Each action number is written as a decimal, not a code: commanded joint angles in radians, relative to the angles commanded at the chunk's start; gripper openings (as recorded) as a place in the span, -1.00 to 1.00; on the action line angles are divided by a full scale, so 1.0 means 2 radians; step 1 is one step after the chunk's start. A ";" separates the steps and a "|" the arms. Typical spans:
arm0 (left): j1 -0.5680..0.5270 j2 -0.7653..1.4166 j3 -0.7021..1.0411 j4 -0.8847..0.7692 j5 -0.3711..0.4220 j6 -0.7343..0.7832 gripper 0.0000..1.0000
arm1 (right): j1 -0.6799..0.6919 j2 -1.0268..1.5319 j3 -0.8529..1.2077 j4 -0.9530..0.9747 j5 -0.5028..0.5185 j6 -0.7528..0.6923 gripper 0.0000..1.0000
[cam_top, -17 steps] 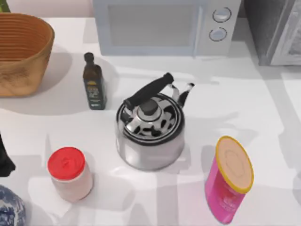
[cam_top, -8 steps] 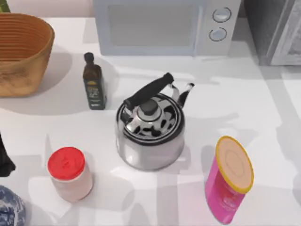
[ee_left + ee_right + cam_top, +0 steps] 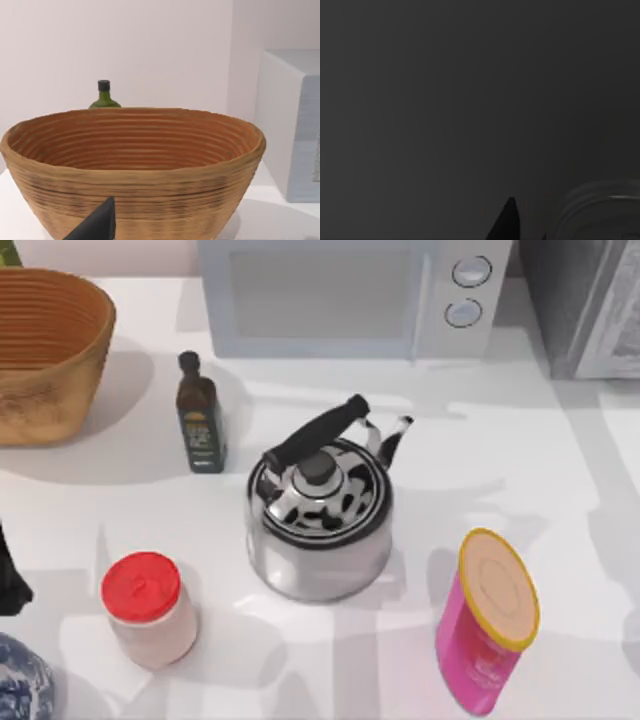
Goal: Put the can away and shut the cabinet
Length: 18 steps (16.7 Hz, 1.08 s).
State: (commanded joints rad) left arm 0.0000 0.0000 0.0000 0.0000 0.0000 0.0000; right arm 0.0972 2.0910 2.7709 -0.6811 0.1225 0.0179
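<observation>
The can is in view. The grey cabinet (image 3: pixel 585 305) stands at the table's back right corner, cut off by the top view's edge. A dark piece of my left arm (image 3: pixel 10 580) shows at the left edge of the top view. In the left wrist view, a dark tip of my left gripper (image 3: pixel 97 225) points toward a woven basket (image 3: pixel 132 165). The right wrist view is dark.
A steel kettle (image 3: pixel 318 515) with a black handle sits mid-table. Around it are a dark bottle (image 3: pixel 200 415), a red-lidded pale jar (image 3: pixel 150 608), a tall pink canister (image 3: pixel 487 620), the basket (image 3: pixel 45 350) at back left, a microwave (image 3: pixel 350 295) and a blue-patterned object (image 3: pixel 20 685).
</observation>
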 joint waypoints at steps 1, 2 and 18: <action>0.000 0.000 0.000 0.000 0.000 0.000 1.00 | 0.000 0.000 0.000 0.000 0.000 0.000 0.51; 0.000 0.000 0.000 0.000 0.000 0.000 1.00 | 0.000 0.000 0.000 0.000 0.000 0.000 0.66; 0.000 0.000 0.000 0.000 0.000 0.000 1.00 | 0.003 -0.048 -0.051 0.025 -0.013 -0.005 1.00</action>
State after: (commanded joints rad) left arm 0.0000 0.0000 0.0000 0.0000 0.0000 0.0000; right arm 0.1028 1.9951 2.6692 -0.6317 0.0972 0.0089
